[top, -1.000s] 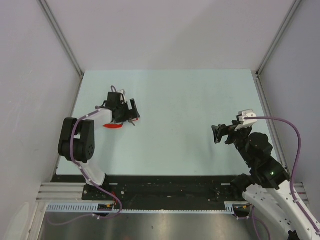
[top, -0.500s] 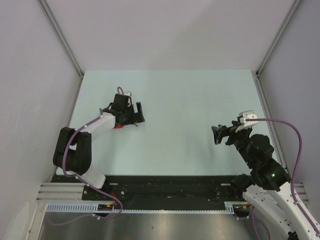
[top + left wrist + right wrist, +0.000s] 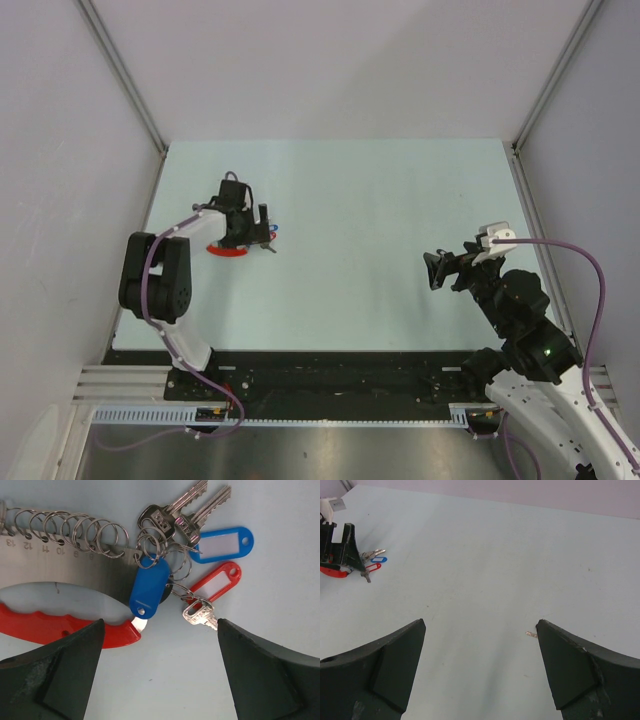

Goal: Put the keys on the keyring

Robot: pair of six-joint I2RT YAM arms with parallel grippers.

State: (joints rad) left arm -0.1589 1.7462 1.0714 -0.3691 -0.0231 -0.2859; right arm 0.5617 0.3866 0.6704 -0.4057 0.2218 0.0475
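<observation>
The left gripper (image 3: pixel 160 642) hangs low over the far left part of the table (image 3: pixel 380 200), its jaws apart and holding nothing. Between its fingers (image 3: pixel 60 675) lies the keyring (image 3: pixel 75 527): a row of split rings along a grey numbered strip (image 3: pixel 60 562) with a red curved handle alongside it. At the strip's end, a cluster of rings carries the keys (image 3: pixel 185 510), two pointing away from the gripper and a smaller one (image 3: pixel 199 616) lying nearer to it. A blue oval tag (image 3: pixel 149 587), a blue-framed label (image 3: pixel 222 544) and a red-framed label (image 3: pixel 216 583) sit in the same bunch. The right gripper (image 3: pixel 480 630) is well apart on the right side, jaws wide and empty, with a tiny metal bit (image 3: pixel 531 634) on the table just beside one finger.
</observation>
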